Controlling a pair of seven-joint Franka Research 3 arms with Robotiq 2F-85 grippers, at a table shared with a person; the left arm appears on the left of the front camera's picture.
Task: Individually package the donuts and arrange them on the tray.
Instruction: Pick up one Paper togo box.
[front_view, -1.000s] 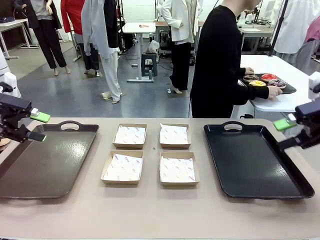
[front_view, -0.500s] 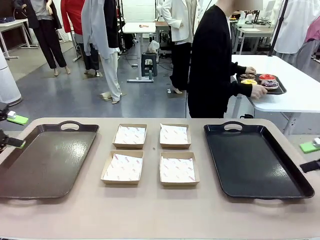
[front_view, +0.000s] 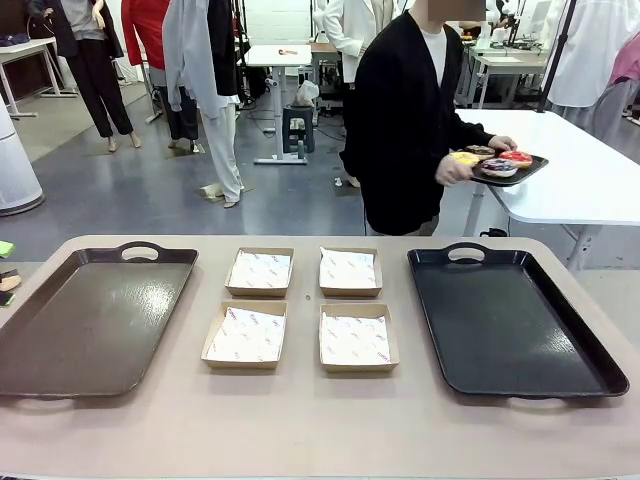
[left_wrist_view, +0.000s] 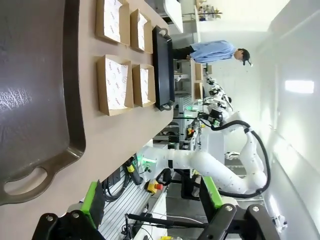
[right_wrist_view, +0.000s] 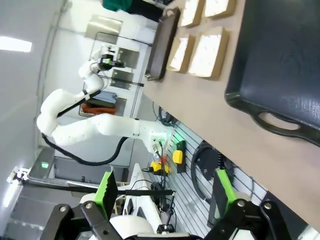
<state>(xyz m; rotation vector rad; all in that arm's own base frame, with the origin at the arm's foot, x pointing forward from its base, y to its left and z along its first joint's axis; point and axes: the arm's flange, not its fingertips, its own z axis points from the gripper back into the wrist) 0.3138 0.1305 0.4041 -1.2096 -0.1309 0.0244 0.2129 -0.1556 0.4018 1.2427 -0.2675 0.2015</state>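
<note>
Beyond the table's far side a person carries a small black tray (front_view: 520, 172) with the donuts: yellow (front_view: 465, 158), chocolate (front_view: 482, 151), red (front_view: 516, 157) and white-purple (front_view: 498, 167). My left gripper (left_wrist_view: 150, 200) is open and holds nothing, off the table's left end beside the brown tray (left_wrist_view: 35, 100); its fingertips (front_view: 4, 249) peek in at the front view's left edge. My right gripper (right_wrist_view: 164, 195) is open and holds nothing, off the right end past the black tray (right_wrist_view: 280, 65).
Four open cardboard boxes lined with paper sit mid-table in two rows, among them the near-left box (front_view: 245, 335) and the near-right box (front_view: 357, 338). The brown tray (front_view: 90, 320) lies left of them, the black tray (front_view: 510, 320) right. A white table (front_view: 585, 190) stands behind the person.
Both arms have drawn back outward to the table's ends. The person has lifted the small donut tray off the white table and turned toward my table.
</note>
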